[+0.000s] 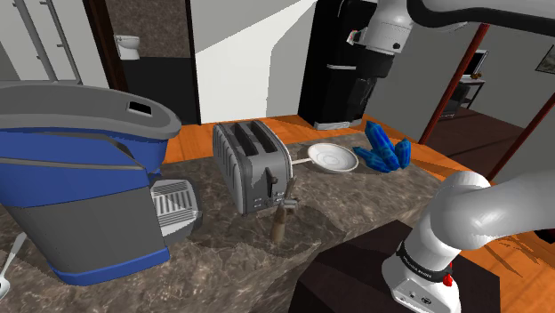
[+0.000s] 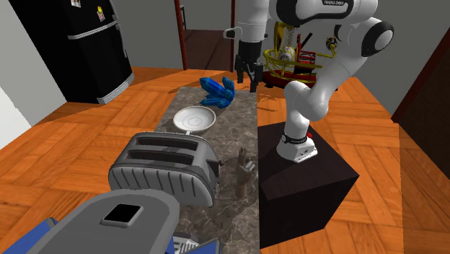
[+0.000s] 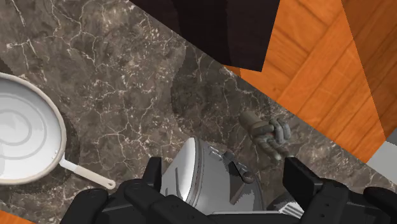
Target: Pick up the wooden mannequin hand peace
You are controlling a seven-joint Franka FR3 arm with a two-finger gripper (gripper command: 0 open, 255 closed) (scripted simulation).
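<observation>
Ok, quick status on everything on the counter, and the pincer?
pincer: open, empty, above the counter.
toaster: upright, slots empty.
mannequin hand: upright beside the toaster, not held.
pan: flat on the counter, empty.
blue crystal cluster: lying by the pan.

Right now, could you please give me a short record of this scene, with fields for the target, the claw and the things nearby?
target: brown mannequin hand, upright on the marble counter, two fingers raised
nearest neighbour: silver toaster, close beside the mannequin hand with a small gap
claw: open, high above the counter, holding nothing
other things: white pan; blue crystal cluster; blue and grey coffee machine
task state: mannequin hand not yet grasped
</observation>
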